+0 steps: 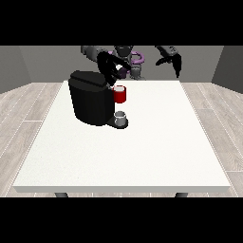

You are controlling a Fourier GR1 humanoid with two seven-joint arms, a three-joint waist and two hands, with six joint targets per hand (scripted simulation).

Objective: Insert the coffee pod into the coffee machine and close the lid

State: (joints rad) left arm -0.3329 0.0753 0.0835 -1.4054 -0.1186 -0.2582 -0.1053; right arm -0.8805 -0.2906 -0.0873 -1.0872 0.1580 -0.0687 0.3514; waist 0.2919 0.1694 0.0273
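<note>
One black coffee machine (90, 97) is seen standing on the far left part of one large white table (142, 152). One red thing at the machine (120, 94) is set at the machine's front, up under its head. Directly below it, one small grey thing (121, 118) is seen standing on the machine's low black base; it cannot be told for the coffee pod, and the pod is not plainly shown anywhere else.

Two black hands are counted. The hand at the view's left (114, 70) is held just above and behind the machine's top, close over the red thing; whether its fingers are spread or curled, and whether anything is held in them, cannot be told. The hand at the view's right (172, 59) is raised well clear of the table, beyond its far edge and well apart from the machine; its fingers are seen hanging downward, relaxed, and nothing is held in them.

Behind the table, one robot torso (128, 57) is seen in grey with purple parts. The table is carried above a pale wooden floor (28, 114).
</note>
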